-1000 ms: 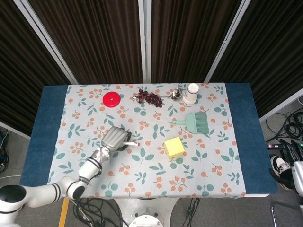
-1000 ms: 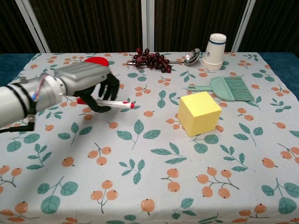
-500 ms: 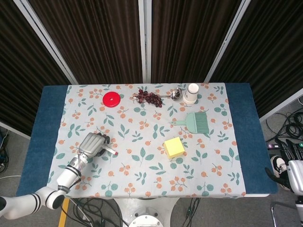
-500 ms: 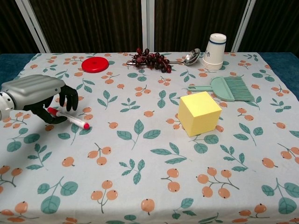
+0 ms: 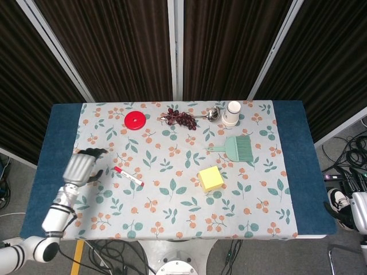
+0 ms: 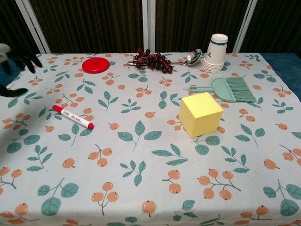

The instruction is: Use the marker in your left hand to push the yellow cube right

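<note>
The yellow cube [image 5: 210,178] [image 6: 200,114] stands on the patterned cloth right of centre. A red-and-white marker [image 5: 128,176] [image 6: 73,117] lies loose on the cloth at the left, well apart from the cube. My left hand [image 5: 80,167] [image 6: 15,68] hovers left of the marker near the table's left edge, fingers apart and holding nothing. In the chest view only its dark fingertips show at the frame's left edge. My right hand is at the right edge of the head view.
A red disc [image 5: 136,120], a bunch of dark grapes [image 5: 182,118], a metal spoon [image 5: 207,114] and a paper cup [image 5: 231,113] line the far side. A green hand brush [image 5: 236,148] lies just behind the cube.
My left hand carried the marker leftward away from the cube, then let it go. The marker now lies on the cloth and the hand has drawn further left, open.
</note>
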`<state>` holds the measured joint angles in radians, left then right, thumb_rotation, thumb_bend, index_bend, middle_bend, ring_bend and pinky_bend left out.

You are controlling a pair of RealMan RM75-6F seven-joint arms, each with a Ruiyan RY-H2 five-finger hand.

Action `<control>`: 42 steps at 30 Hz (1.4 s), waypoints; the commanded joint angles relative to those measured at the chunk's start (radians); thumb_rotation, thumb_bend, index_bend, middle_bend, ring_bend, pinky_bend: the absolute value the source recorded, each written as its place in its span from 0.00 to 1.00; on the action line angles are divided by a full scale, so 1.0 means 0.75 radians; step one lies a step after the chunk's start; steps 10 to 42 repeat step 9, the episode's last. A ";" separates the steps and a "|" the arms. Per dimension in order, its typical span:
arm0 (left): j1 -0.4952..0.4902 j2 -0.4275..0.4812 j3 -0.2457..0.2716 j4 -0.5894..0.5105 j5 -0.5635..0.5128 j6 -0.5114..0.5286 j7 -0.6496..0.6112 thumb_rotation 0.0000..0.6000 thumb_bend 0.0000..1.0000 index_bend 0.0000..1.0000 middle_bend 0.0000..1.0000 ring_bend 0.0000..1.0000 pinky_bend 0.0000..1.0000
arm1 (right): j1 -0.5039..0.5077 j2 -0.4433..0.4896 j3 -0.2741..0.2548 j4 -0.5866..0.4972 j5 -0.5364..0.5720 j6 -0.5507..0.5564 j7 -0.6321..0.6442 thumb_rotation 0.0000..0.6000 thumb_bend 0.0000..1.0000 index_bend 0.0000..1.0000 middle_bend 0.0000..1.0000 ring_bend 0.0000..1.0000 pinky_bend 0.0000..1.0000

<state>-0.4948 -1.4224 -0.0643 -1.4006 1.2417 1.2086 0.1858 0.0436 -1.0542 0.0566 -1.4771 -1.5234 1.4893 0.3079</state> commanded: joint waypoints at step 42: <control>0.353 0.238 0.064 -0.192 0.031 0.404 0.014 1.00 0.27 0.29 0.30 0.21 0.27 | 0.033 -0.017 0.007 -0.011 -0.012 -0.022 -0.057 1.00 0.15 0.01 0.13 0.00 0.08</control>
